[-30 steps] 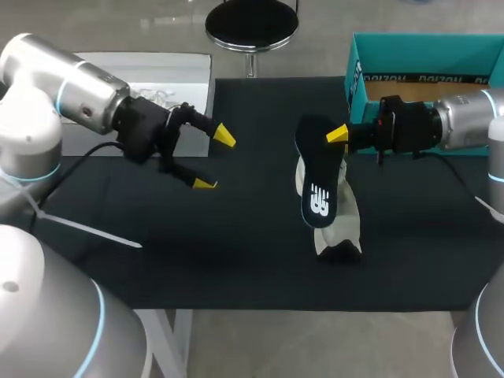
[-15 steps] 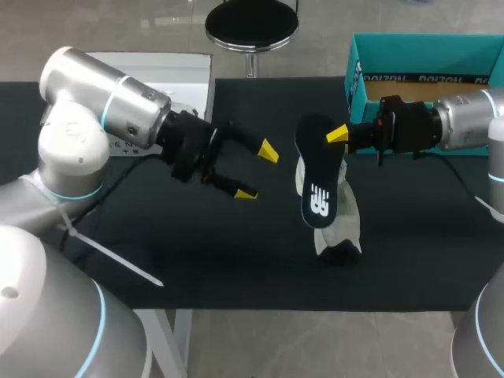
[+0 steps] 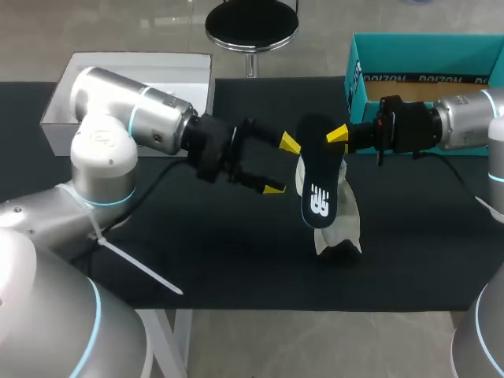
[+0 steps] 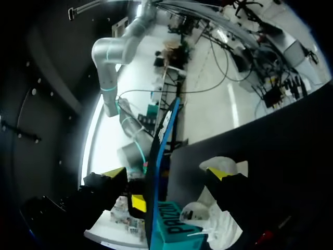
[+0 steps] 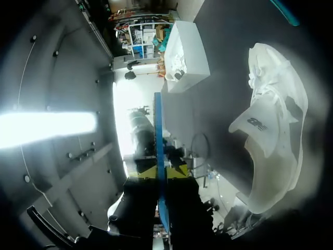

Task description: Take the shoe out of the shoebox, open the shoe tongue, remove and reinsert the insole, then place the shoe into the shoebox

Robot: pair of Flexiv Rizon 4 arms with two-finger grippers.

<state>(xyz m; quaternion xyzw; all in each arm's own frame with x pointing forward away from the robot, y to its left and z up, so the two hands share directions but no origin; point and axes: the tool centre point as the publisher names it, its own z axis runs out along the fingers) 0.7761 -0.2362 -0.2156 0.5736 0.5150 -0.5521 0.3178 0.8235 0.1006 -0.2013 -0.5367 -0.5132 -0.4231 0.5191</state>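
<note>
Right gripper (image 3: pixel 339 135) pinches the dark insole (image 3: pixel 318 185) on edge, while the left gripper (image 3: pixel 282 166) is spread wide just beside it.
From the left wrist, the insole's blue edge stands ahead, between the open fingers (image 4: pixel 229 183). White shoe (image 3: pixel 340 227) lies on the black table (image 3: pixel 197 252) at 4 o'clock from centre; teal shoebox (image 3: pixel 409 55) at 2 o'clock.

From above, we saw the insole (image 3: pixel 317 189) covering much of the shoe (image 3: pixel 346 214); the right pincer (image 3: pixel 335 135) showed one yellow tip, its other behind the insole; the shoebox (image 3: pixel 425 55) ran off the picture's edge, and our right arm (image 3: pixel 465 118) hid part of its inside.
</note>
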